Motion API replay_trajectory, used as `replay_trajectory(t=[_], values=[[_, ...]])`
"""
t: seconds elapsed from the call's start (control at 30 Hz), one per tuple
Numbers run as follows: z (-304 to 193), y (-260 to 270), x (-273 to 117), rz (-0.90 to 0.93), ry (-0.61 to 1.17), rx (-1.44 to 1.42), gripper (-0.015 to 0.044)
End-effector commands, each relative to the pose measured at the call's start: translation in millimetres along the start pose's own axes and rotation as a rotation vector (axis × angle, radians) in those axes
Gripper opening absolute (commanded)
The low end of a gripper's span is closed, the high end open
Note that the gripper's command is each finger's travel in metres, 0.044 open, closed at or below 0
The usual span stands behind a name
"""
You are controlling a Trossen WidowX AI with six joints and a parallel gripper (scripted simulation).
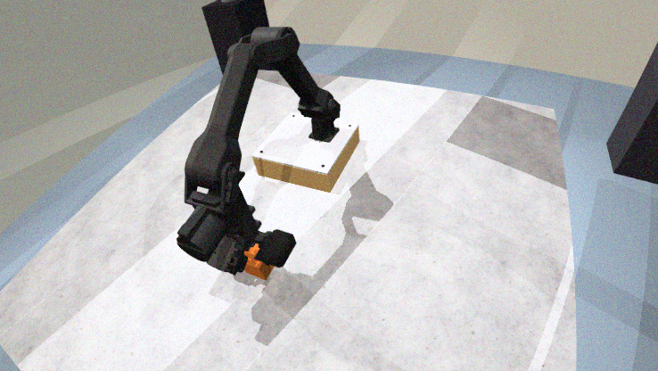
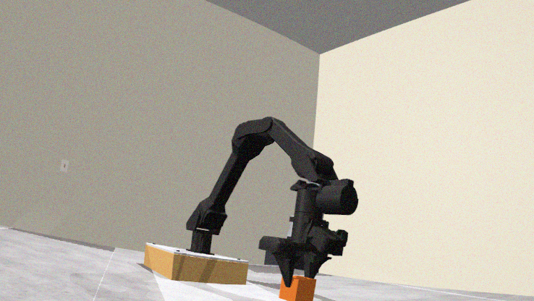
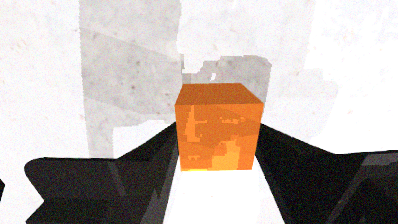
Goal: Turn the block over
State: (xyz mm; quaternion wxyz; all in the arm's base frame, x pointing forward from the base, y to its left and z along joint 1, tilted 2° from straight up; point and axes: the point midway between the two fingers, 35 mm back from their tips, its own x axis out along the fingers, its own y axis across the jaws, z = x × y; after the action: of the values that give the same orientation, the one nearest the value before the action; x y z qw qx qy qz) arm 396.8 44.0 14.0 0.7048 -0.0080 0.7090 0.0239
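Observation:
An orange block (image 1: 258, 267) (image 2: 297, 288) (image 3: 218, 129) is held just above the pale table at the near left of the top view. My gripper (image 1: 250, 261) (image 2: 298, 272) (image 3: 214, 126) points straight down over it, with one dark finger pressed against each side of the block. It is shut on the block. In the wrist view the block fills the gap between the two fingers, and its facing side shows mottled lighter orange patches. I cannot tell which side carries the mark.
The arm's base stands on a tan box with a white top (image 1: 294, 175) (image 2: 194, 267) behind the block. A dark post (image 1: 232, 22) stands at the back and a dark slab (image 1: 637, 133) at the right edge.

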Motion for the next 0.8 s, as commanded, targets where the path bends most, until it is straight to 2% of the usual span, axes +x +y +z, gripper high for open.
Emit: replay_trajectory(t=[0.0, 0.17, 0.77], values=[[2.9, 0.7, -17.0, 0.004, -0.018, 0.000, 0.0000], [3.6, 0.7, -15.8, 0.004, -0.039, 0.000, 0.0000], [6.3, 1.0, -7.9, 0.002, -0.298, -0.002, 0.0000]])
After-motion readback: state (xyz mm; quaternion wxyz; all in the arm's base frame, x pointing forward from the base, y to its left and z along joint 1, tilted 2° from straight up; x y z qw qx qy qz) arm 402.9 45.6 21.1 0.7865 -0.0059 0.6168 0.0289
